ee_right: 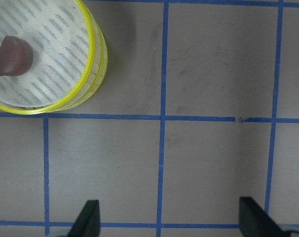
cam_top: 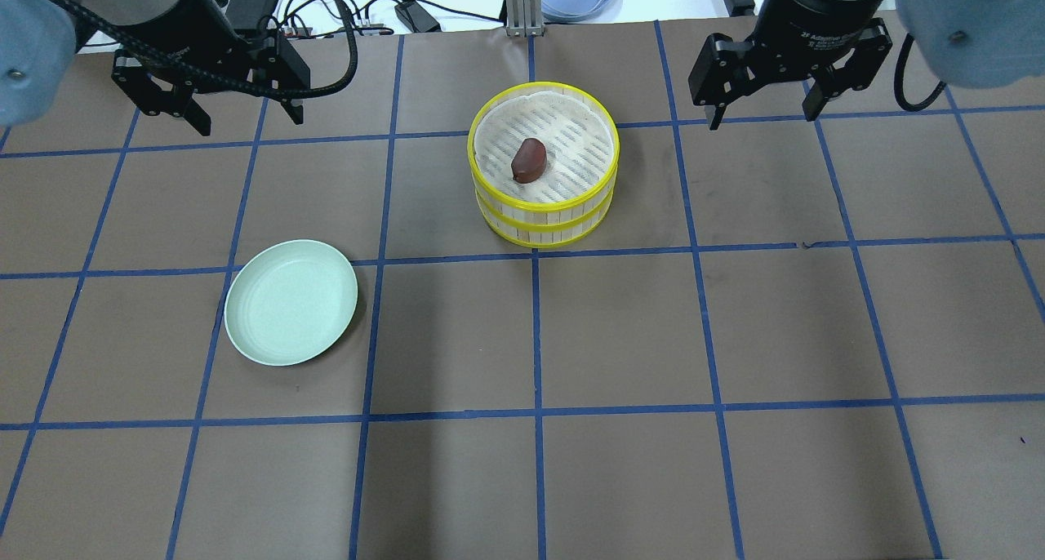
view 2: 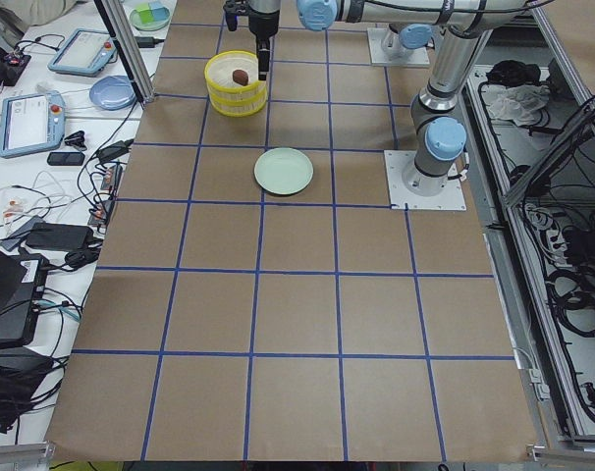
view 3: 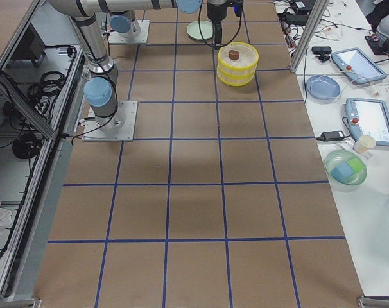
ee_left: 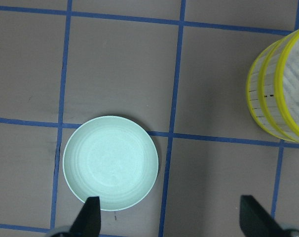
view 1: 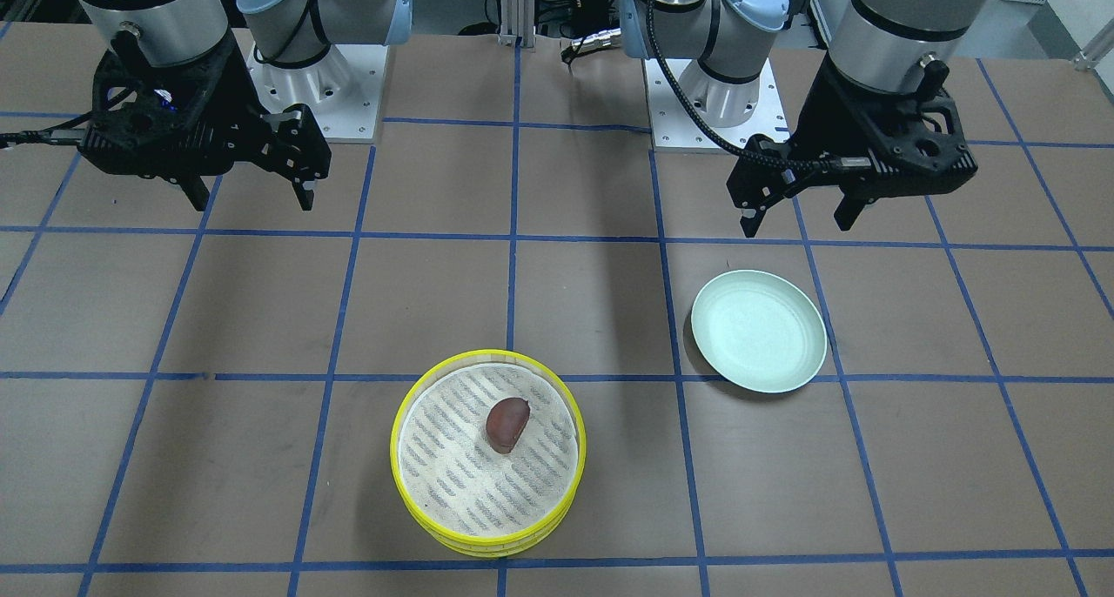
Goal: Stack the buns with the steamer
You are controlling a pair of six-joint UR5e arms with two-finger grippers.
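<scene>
The steamer's two yellow-rimmed trays [view 1: 452, 479] stand stacked one on the other at mid table [cam_top: 543, 217]. The dark reddish-brown bun [view 1: 507, 424] lies on the top tray's mesh floor [cam_top: 528, 159], and also shows in the right wrist view [ee_right: 11, 55]. The cream-white bun is hidden. My left gripper [view 1: 796, 223] is open and empty, raised above the table behind the pale green plate [view 1: 758, 331]. My right gripper [view 1: 253, 204] is open and empty, raised off to the steamer's side [cam_top: 764, 119].
The pale green plate [cam_top: 291, 301] holds nothing and lies apart from the steamer [ee_left: 110, 163]. Both arm bases [view 1: 714, 101] stand at the robot's table edge. Blue tape lines grid the brown table. Tablets, cables and bowls [view 3: 321, 86] lie on the bench beyond the far edge.
</scene>
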